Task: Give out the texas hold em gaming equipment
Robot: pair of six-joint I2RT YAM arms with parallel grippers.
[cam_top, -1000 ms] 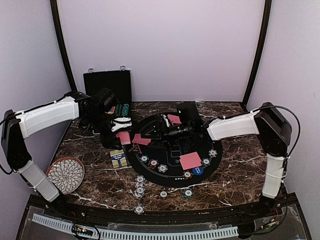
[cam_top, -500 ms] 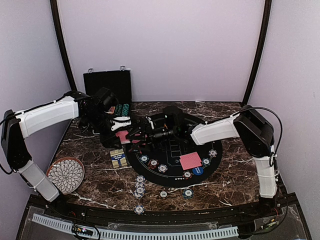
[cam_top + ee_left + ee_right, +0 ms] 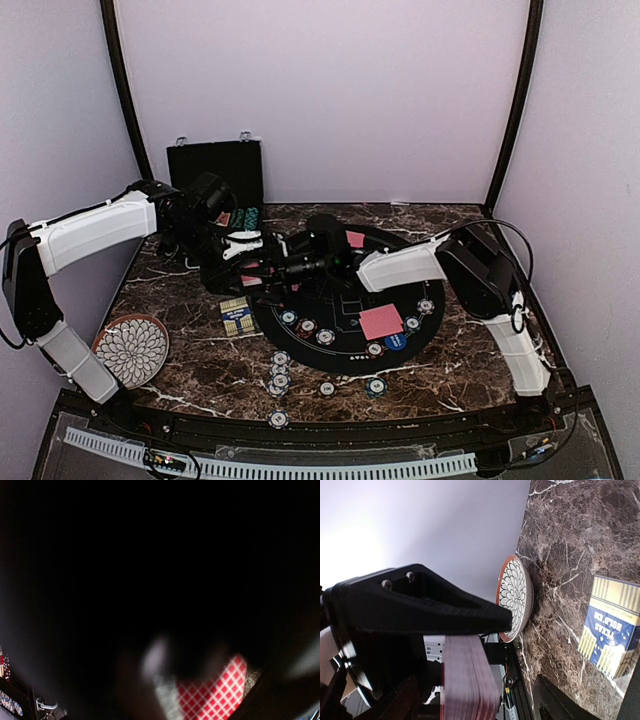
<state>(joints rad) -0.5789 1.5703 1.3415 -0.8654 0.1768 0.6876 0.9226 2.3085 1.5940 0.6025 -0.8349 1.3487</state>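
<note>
Two arms meet over the left rim of the round black mat (image 3: pixel 345 345), and the layout reads as a dealing station. At the worktop's near-left corner sits a flower-patterned plate (image 3: pixel 131 350), out of the working area; the black case (image 3: pixel 215 172) stands open against the far-left edge. Just right of the plate, a blue-and-yellow card box (image 3: pixel 236 316) lies flat beside the mat.

The left gripper (image 3: pixel 240 262) is clamped shut on the deck of red-backed cards (image 3: pixel 469 677), holding it above the mat's left rim, seemingly as a steady stack to draw from; its own camera is almost wholly dark, showing only a corner of red check. The right gripper (image 3: pixel 278 268) reaches across to it with jaws spread wide; the right wrist view shows one dark finger (image 3: pixel 427 605) lying just over the deck, and nothing visibly gripped. I judge it is lining up to pinch off the top card.

On the mat lie a red-backed card (image 3: pixel 381 322) near the right rim and another card (image 3: pixel 349 238) at the far rim, likely dealt positions. Poker chips (image 3: pixel 306 326) ring the near rim, with a blue button (image 3: pixel 396 341) among them, and loose chips (image 3: pixel 279 378) are scattered towards the worktop's near edge.
</note>
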